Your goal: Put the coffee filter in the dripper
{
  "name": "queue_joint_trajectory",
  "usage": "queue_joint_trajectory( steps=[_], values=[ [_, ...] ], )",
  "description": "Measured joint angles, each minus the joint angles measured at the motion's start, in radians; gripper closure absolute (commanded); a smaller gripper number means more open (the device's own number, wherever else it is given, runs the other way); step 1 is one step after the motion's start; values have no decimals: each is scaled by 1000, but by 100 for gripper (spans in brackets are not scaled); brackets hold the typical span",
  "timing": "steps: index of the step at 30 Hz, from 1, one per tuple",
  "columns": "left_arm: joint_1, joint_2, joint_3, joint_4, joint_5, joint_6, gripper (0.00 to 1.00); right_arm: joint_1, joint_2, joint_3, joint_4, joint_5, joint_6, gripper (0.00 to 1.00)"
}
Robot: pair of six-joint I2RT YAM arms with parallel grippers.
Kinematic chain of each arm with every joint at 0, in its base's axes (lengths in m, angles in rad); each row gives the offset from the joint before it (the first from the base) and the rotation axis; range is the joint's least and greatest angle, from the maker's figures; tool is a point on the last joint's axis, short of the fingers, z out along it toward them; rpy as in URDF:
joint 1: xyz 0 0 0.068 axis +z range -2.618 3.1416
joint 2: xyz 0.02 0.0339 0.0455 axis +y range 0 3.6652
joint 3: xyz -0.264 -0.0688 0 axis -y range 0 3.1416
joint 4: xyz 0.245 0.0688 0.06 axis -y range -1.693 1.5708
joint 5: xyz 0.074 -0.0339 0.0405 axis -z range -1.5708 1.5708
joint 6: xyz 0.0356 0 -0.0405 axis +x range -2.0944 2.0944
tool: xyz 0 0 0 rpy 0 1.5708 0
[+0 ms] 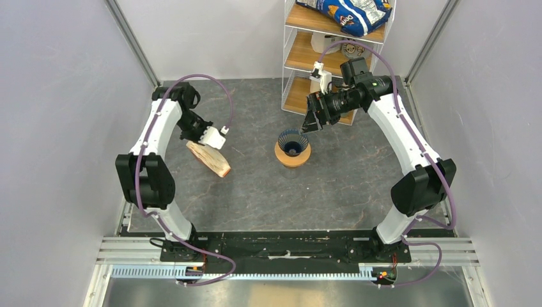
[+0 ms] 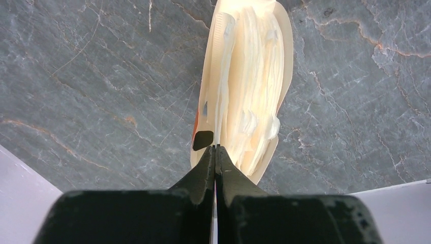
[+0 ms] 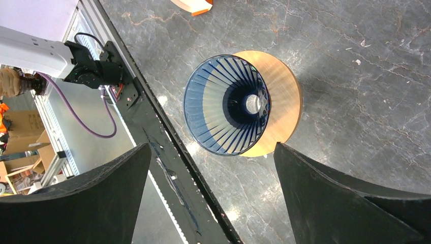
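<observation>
Left wrist: pick step. Left gripper (image 2: 215,148) pressed together at paper stack (image 2: 249,86), toward left edge of table (image 2: 76,76); right gripper (image 3: 211,146) spread over dripper (image 3: 223,101). Next: lift one coffee filter free.

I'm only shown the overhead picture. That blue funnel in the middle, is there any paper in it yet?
Observer: None. The right wrist camera looks straight into the dripper: bare blue ribs down to its hole.
Operator: Has the left claw grabbed a sheet from that tan wedge?
Observer: The left gripper's tips are shut at the paper stack's edge; whether they pinch a sheet, I cannot tell.
</observation>
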Motion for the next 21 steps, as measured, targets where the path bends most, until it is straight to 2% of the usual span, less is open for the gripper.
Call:
queue_joint_trajectory(
  steps=[5, 21],
  values=[
    [0, -2, 5, -20, 15, 11, 98, 0, 0, 0, 0, -2, 0, 4],
    [0, -74, 58, -109, 23, 42, 98, 0, 0, 0, 0, -37, -3, 6]
  ],
)
